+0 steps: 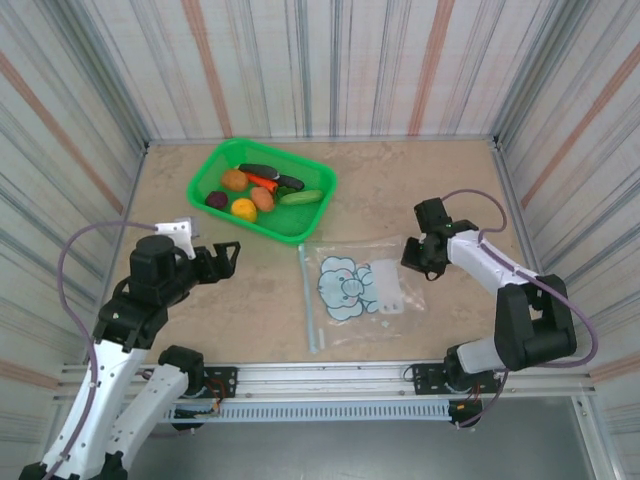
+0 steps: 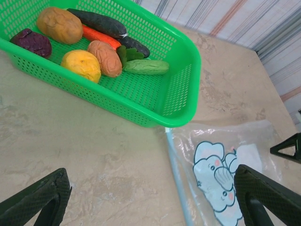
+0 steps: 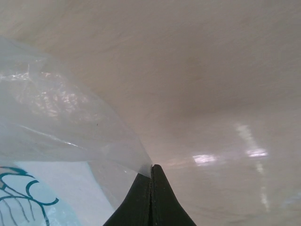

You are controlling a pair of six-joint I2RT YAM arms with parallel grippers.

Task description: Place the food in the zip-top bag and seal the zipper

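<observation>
While my right gripper (image 3: 151, 176) pinches the bag (image 1: 352, 288) edge, jaws closed, my left gripper (image 2: 150, 181) hangs wide open beside the basket (image 2: 190, 66)

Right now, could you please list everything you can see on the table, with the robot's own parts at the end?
table: one, beige.
basket: one, green, far left part of the table.
carrot: one, orange, in the basket.
cucumber: one, green, in the basket.
eggplant: one, dark, in the basket.
rounded pieces: four (brown, purple-red, yellow-orange, brownish), in the basket.
small dark piece: one, green leaf end, beside the carrot.
bag: one, clear with a blue cartoon print, flat in front of the basket.
zipper: one, pale blue, along the bag's left edge.
left gripper: open, near the basket.
right gripper: shut, at the bag's right edge.
</observation>
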